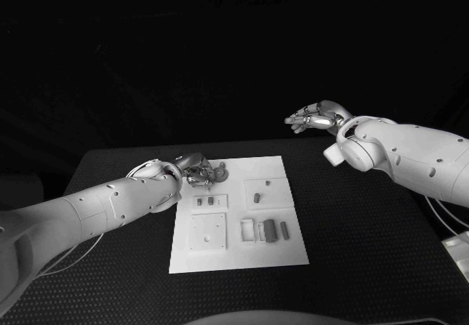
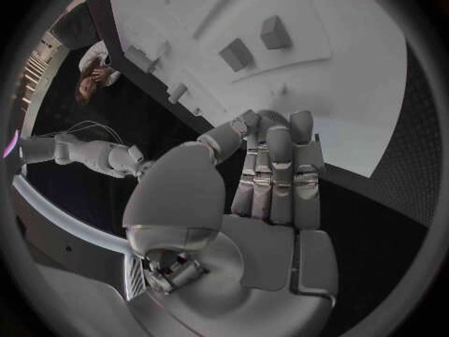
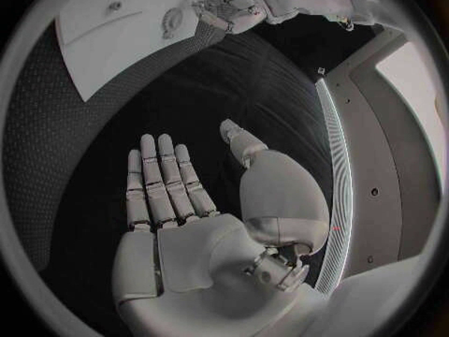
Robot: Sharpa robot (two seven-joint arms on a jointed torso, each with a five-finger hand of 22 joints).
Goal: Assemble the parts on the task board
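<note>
Task board (image 1: pixel 234 252): flat white rectangular plate, mid table (image 1: pixel 371 257) (black, fine-textured mat). Small grey parts (image 1: pixel 271 230) lie in its shallow square recesses. Left hand (image 1: pixel 198 170) over board's far-left corner, fingers curled and together, most likely holding a part. Right hand (image 1: pixel 313 119) raised beyond the table's far edge, fingers slightly curled, empty.

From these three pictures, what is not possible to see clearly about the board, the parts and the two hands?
- Head view: the left robot hand covers the far left corner of the white board; whether it holds a part cannot be told.
- Head view: the small parts are too small to tell their shapes.
- Left wrist view: the fingers hide the board's near edge.
- Right robot hand: raised off the board, empty.
</note>
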